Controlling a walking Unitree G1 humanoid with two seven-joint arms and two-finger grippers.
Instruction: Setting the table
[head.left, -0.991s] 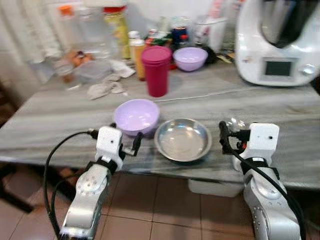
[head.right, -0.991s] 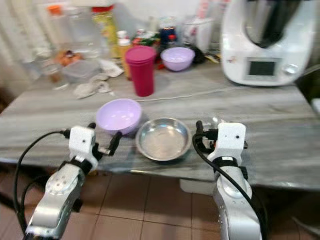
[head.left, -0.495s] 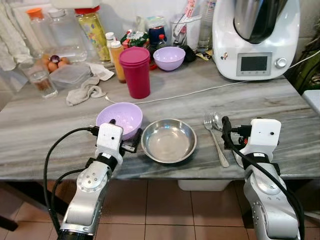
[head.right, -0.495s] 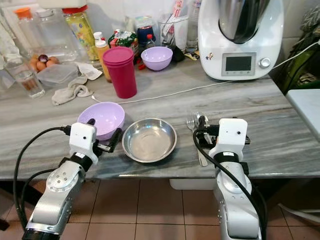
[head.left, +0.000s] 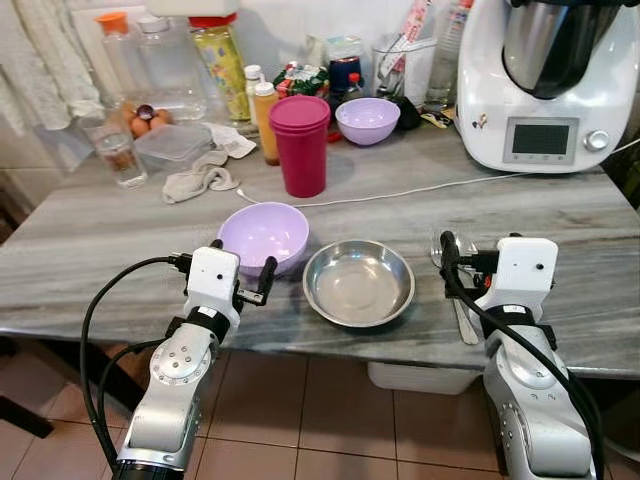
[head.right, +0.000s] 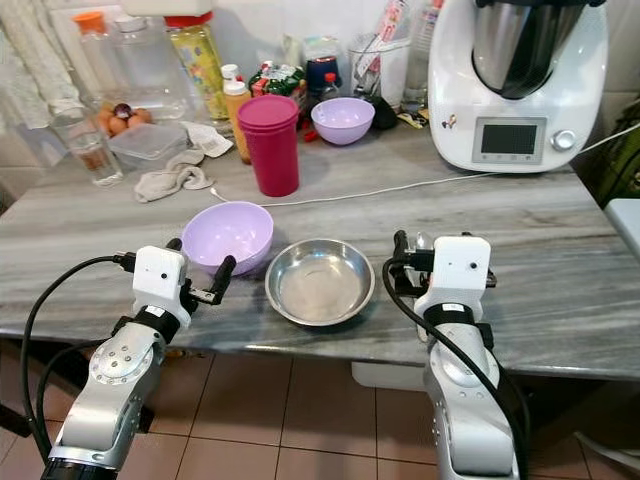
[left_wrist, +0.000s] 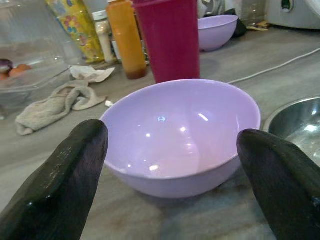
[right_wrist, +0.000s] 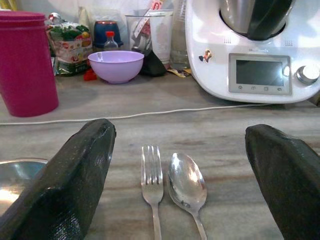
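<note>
Grey marble-patterned tabletop (head.left: 560, 215) runs across the scene, with terracotta floor tiles (head.left: 330, 420) beneath its near edge. Beyond the right gripper (right_wrist: 187, 165), well apart at the back of the table, stands a big white kitchen machine with a dark jug and a small screen (head.left: 555, 80), and a thin white cable (head.left: 420, 188) trails from that side toward the tall magenta plastic tumbler (head.left: 301, 145), which stands farther back than the left gripper (left_wrist: 172, 165). Left of that tumbler, further still from the left gripper, lie a crumpled beige cloth (head.left: 200, 180), a clear lidded plastic box (head.left: 172, 143) and a drinking glass (head.left: 118, 155). Between the two grippers, near the table's front edge, sits a shallow round stainless-steel dish (head.left: 359, 283). Just ahead of the left gripper, whose two black fingers (left_wrist: 65, 175) stand wide apart on either side of it without touching it, is a lilac plastic bowl (left_wrist: 182, 135), close beside the steel dish. A second, smaller lilac bowl (head.left: 367, 120) rests at the back beside bottles and jars. Directly in front of the right gripper, its fingers (right_wrist: 75, 170) likewise spread wide and holding nothing, a metal fork (right_wrist: 152, 182) and a metal spoon (right_wrist: 187, 186) lie side by side on the table, handles pointing back toward the gripper.
</note>
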